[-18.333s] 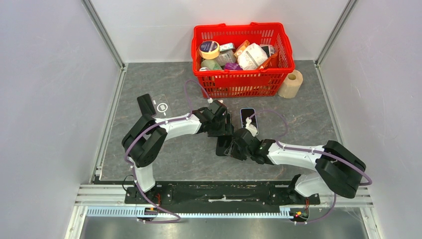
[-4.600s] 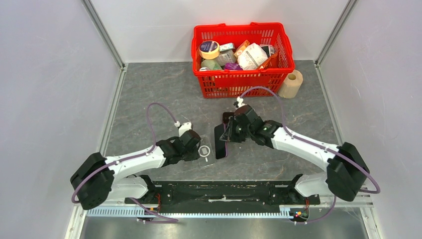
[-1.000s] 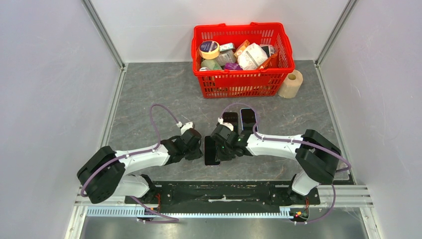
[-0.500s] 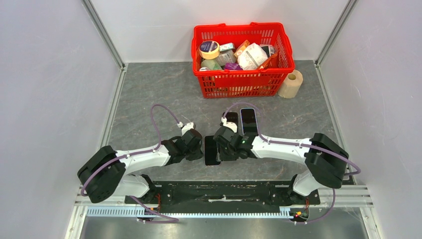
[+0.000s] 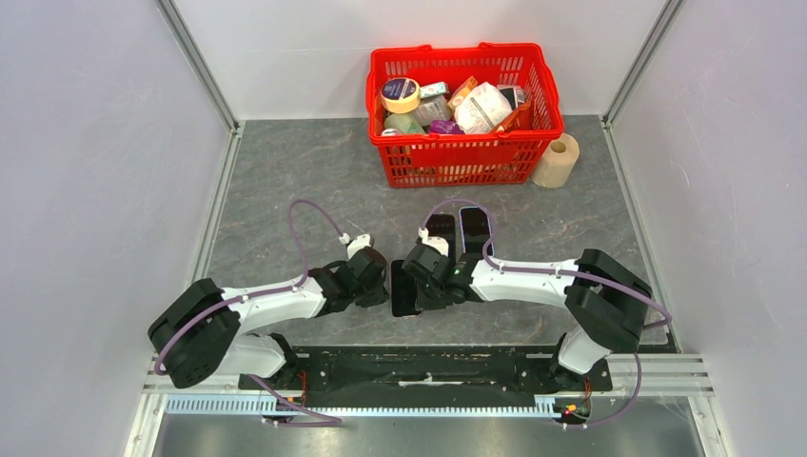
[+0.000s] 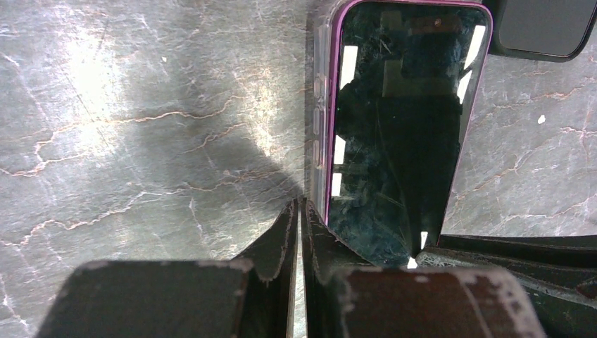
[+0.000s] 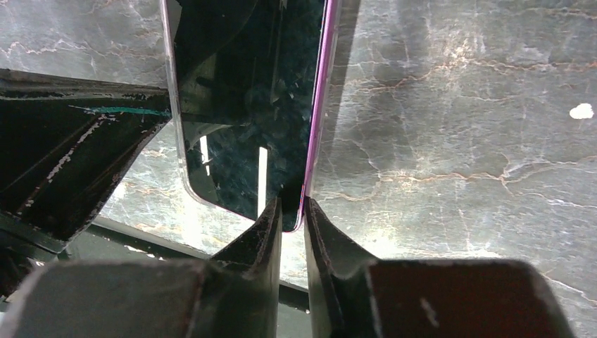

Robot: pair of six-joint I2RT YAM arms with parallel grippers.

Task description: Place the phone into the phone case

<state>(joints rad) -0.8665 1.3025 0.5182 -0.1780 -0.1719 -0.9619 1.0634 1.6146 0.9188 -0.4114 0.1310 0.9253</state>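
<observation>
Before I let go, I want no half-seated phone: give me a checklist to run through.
1. Phone seated in phone case on the left tool side: ok.
2. Near corners seated: cannot tell, tools cover them.
3. Left tool shut on the phone case wall: ok.
4. Right tool astride the phone's opposite edge, clamped: cannot tell.
5. Other phone lies apart from this one: ok.

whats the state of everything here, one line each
phone case: clear, fitted round the phone
phone: screen up, dark
left pincer: shut on the phone case edge
right pincer: closing on the phone's purple edge
second phone: lying flat, screen dark
basket: full of items
roll: standing upright
</observation>
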